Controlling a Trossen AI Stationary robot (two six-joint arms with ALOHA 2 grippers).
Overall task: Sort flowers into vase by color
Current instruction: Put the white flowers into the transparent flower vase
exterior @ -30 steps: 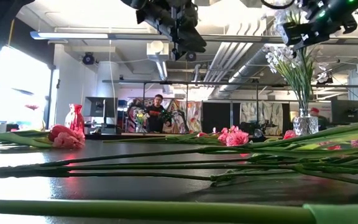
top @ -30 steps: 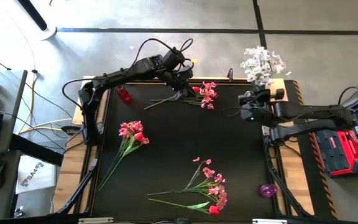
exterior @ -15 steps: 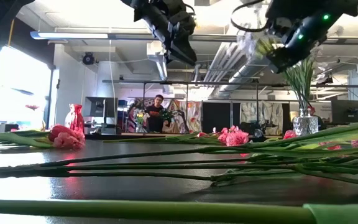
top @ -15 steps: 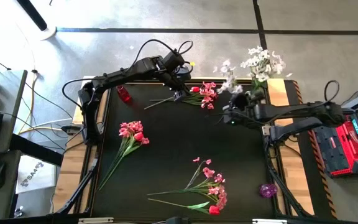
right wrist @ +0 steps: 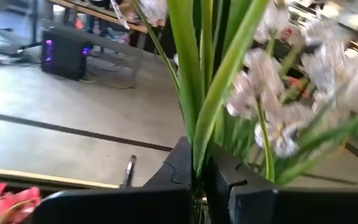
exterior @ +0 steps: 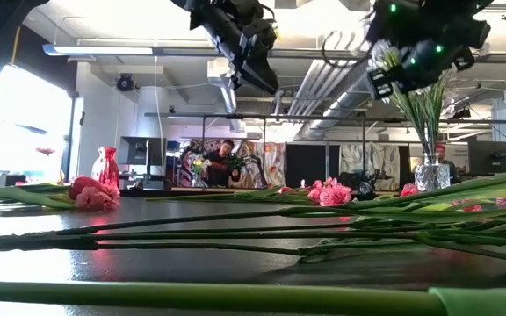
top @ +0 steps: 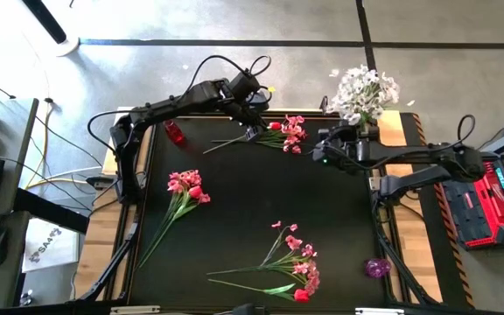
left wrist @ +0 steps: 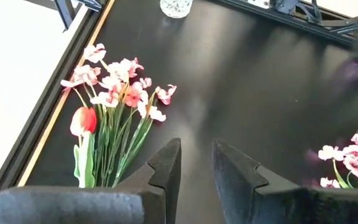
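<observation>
White flowers [top: 361,87] stand in a clear glass vase [exterior: 430,173] at the table's far right corner. My right gripper [right wrist: 199,171] is at that bunch, above the vase, shut on a green stem. My left gripper [left wrist: 196,168] hangs open and empty above the far edge, over a bunch of pink blossoms with a red tulip [left wrist: 114,99] that lies flat on the table. More pink flowers [top: 186,185] lie at the left, and another bunch [top: 296,267] lies near the front. My right gripper pinches one green stem [right wrist: 201,146] of the white flowers between its two fingers, below the blossoms. The fingers come level from the table's near side and lie across the stem. The stem stands roughly upright, clear of the table; its lower end is hidden from me.
A small red vase [top: 175,131] stands at the far left of the mat and a purple one [top: 376,267] at the near right. Long green stems [exterior: 235,233] cross the table low in front. The middle of the black mat [top: 261,201] is bare.
My right gripper has gone toward the table's left edge and a little down, staying shut on the white stem; the white blossoms swung out to the left and then back toward the bunch. My left gripper has tipped in place without changing its opening.
</observation>
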